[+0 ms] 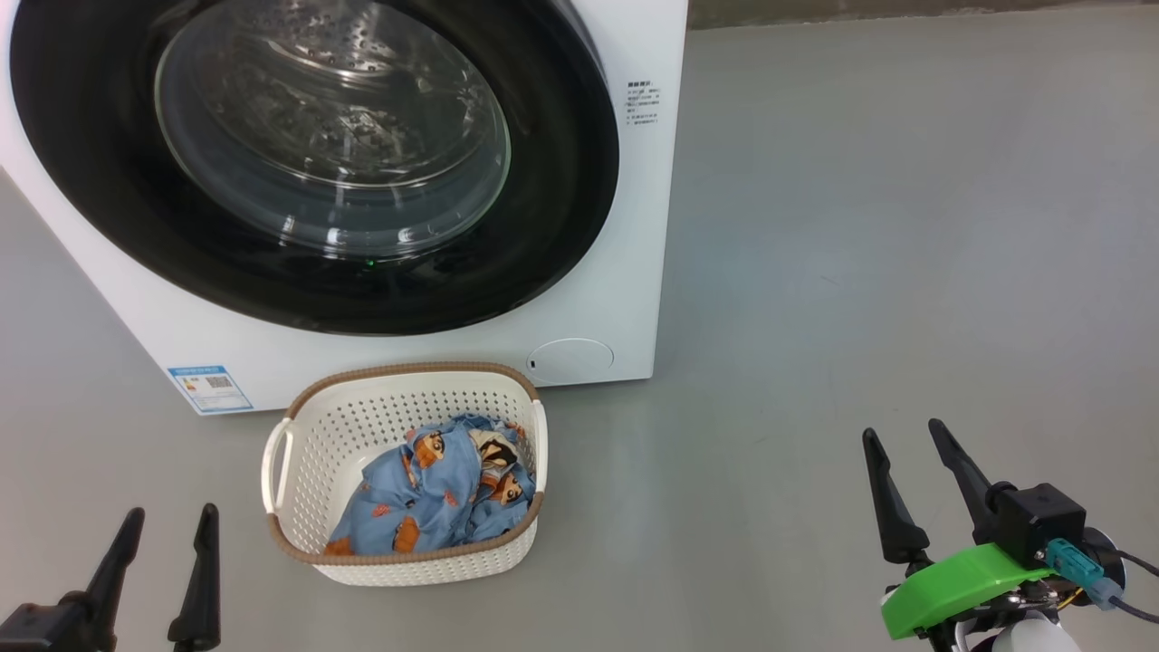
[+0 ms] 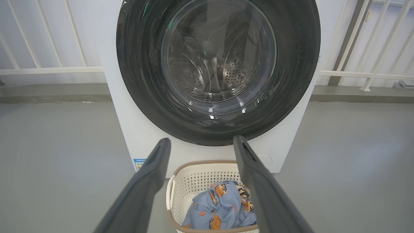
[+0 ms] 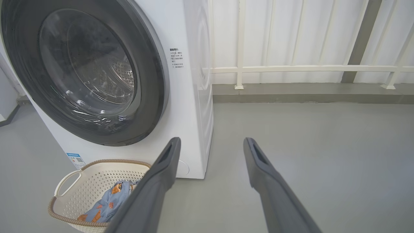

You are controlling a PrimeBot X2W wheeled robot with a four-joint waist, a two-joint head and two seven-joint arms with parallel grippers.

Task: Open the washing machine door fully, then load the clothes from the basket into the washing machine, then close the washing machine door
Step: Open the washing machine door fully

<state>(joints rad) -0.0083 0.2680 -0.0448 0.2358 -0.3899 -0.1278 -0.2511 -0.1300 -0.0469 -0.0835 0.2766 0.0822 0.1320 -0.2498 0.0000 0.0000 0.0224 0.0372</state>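
White front-loading washing machine (image 1: 625, 272) on a smooth grey floor (image 1: 860, 226), white railing (image 3: 291, 68) behind it. Its round door (image 1: 330, 136) is shut; the glossy black rim looks stiff and slick, and no handle recess is clear, so its edge seems the likeliest hold. Just in front of the machine, a perforated basket (image 1: 362, 426) holds soft, light cartoon-print clothes (image 1: 435, 493), easily pinched at a fold. Further out from the machine, the left gripper (image 1: 172, 510) and right gripper (image 1: 902, 427) hover, jaws apart, empty.

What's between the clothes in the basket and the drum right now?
The washing machine door, shut across the opening. The clothes lie in the basket on the floor just in front of it; nothing else visible stands in the way.
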